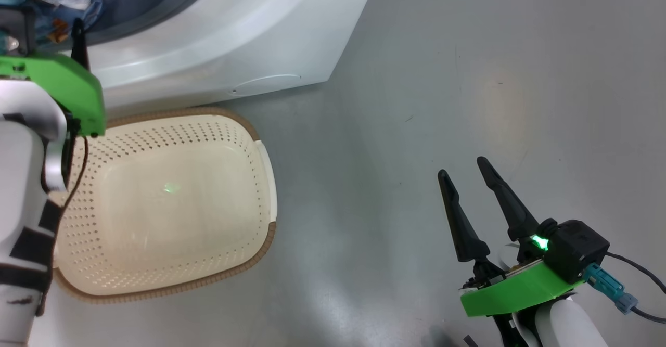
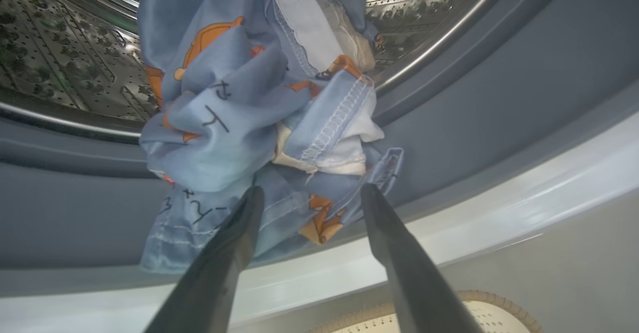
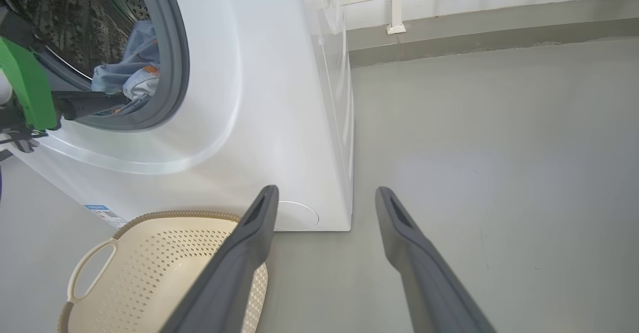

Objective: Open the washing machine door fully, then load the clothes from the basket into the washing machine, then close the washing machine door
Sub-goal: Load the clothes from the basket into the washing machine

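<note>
My left gripper (image 2: 310,189) is nearest, at the left edge of the head view. Its jaws are spread wide at the mouth of the washing machine (image 1: 234,40). The clothes (image 2: 239,98), blue with orange figures, lie heaped over the grey rubber ring (image 2: 499,98), partly inside the steel drum (image 2: 60,48), with a hem hanging between my tips. Centre-left, the cream basket (image 1: 182,112) stands just before the machine. At lower right my right gripper (image 1: 462,166) hovers over grey floor (image 1: 468,76), jaws spread, gripping nothing.
</note>
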Robot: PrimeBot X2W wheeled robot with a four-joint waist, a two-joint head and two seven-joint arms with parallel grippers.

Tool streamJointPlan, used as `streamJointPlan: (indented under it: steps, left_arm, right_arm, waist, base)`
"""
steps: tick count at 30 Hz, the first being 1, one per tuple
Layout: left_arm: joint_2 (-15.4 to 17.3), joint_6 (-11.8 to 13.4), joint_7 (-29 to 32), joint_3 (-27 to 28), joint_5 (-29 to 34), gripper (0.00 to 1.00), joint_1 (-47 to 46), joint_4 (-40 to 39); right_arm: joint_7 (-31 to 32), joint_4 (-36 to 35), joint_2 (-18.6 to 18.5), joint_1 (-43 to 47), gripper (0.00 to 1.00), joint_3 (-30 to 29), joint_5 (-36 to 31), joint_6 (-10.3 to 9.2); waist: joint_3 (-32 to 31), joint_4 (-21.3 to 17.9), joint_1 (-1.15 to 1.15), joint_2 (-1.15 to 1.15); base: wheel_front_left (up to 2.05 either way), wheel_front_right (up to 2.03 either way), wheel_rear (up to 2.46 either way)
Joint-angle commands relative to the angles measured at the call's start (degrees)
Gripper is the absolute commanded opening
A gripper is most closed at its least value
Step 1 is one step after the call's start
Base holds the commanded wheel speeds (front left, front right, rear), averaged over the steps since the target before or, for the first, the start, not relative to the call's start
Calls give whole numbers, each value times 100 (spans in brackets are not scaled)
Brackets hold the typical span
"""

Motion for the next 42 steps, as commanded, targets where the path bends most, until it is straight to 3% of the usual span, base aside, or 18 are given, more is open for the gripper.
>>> streamJointPlan:
  steps: [1,15,35,38,42]
  left_arm:
    - [235,-44,77,93,80,100,-243,-23]
    - [163,-263,929,-268,193,100,-1036,868]
    - [54,-313,1290,-459,132,100,-1627,1894]
    - [50,-305,1347,-510,150,87,-1682,2044]
    - [35,-296,1371,-537,134,83,-1746,2194]
  right_arm:
    - [-26,-109,8,-35,100,145,78,35]
    - [-26,-94,8,-24,100,203,83,35]
    - [-26,-116,8,89,100,240,105,35]
    - [-26,-112,8,109,100,253,99,35]
    - [-26,-113,8,121,100,255,84,35]
  waist:
    - [9,8,0,0]
    - [-27,39,0,0]
    - [-21,-120,0,0]
    - [-32,-133,0,0]
    - [-37,-140,0,0]
  base:
    - [0,0,0]
    - [0,0,0]
    - [0,0,0]
    - [0,0,0]
    - [0,0,0]
